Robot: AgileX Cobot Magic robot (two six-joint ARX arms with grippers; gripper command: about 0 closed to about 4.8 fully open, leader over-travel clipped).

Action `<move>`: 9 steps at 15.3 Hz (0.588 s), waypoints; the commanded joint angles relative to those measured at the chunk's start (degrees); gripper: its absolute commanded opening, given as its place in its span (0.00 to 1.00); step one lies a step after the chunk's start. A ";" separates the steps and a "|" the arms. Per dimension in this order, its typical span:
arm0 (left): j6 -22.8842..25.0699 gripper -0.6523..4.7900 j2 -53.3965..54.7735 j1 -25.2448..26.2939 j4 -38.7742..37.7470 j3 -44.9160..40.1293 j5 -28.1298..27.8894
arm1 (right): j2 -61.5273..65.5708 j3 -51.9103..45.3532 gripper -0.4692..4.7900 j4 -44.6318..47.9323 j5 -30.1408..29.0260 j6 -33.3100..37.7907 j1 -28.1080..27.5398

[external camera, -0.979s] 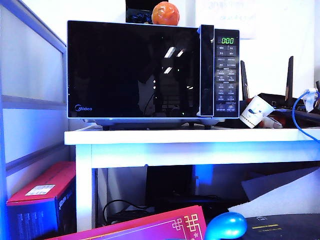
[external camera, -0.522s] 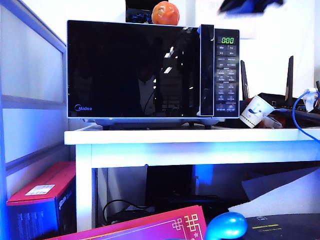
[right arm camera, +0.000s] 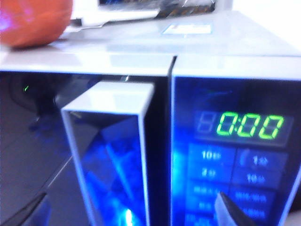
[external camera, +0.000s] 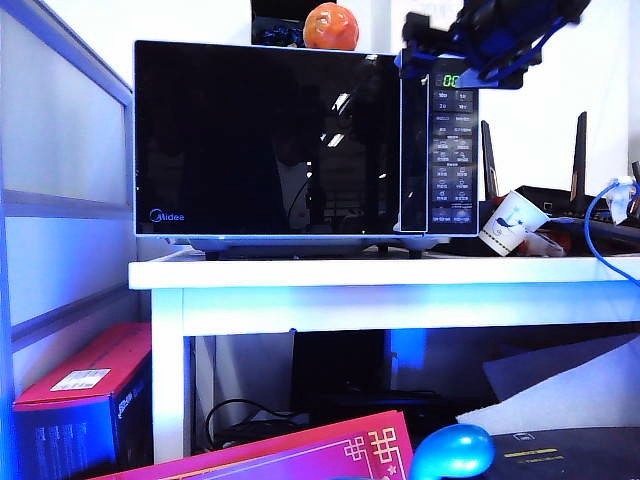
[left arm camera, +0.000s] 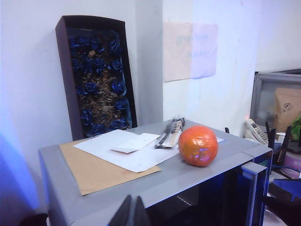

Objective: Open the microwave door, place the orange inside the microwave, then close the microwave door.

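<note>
A: Position of the microwave (external camera: 453,150)?

B: On the white table (external camera: 380,272), front facing the exterior camera. Green display (right arm camera: 249,126) lit, reading 0:00.

A: The microwave door (external camera: 265,140)?

B: Shut, flush with the microwave's front. Black glass, reflections across it. Tall handle strip (external camera: 412,140) at the door's edge next to the microwave's button panel.

A: The orange (external camera: 331,27)?

B: Resting on the microwave's top, toward the button-panel side, a little back from the front edge. Not inside. Nothing gripping or touching it. Sheets of paper (left arm camera: 127,148) and a brown sheet lying beside it on the same top.

A: Right gripper (right arm camera: 129,213)?

B: In front of the microwave's upper corner, at the top of the handle strip and the display. Fingers spread wide, one on each side of the handle in the right wrist view; nothing between them but the handle's upper end. Contact with the handle: cannot tell, picture blurred.

A: Left gripper (left arm camera: 131,214)?

B: Out of the exterior view. In the left wrist view, hanging in front of the microwave's top front edge, on the side away from the button panel. Dark fingers pressed together, holding nothing. Well apart from the orange.

A: Anything else by the microwave?

B: Tipped paper cup (external camera: 510,222) on the table, just beside the button-panel side.
</note>
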 commanded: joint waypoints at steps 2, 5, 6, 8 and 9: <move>0.28 0.11 -0.11 -0.04 0.59 0.28 -0.02 | 4.61 0.26 1.00 7.78 1.42 -0.04 1.25; 0.28 0.11 -0.11 0.00 0.24 0.28 -0.02 | 8.46 0.28 1.00 11.82 2.58 -0.04 2.03; 0.28 0.11 -0.11 0.00 0.02 0.28 -0.02 | 9.38 0.28 1.00 12.39 2.80 -0.04 2.12; 0.31 0.11 -0.11 0.00 -0.39 0.28 -0.02 | 10.86 0.35 1.00 13.73 3.63 -0.04 2.34; 0.31 0.11 -0.11 0.00 -0.68 0.28 -0.02 | 11.52 0.37 1.00 14.67 4.26 -0.04 2.34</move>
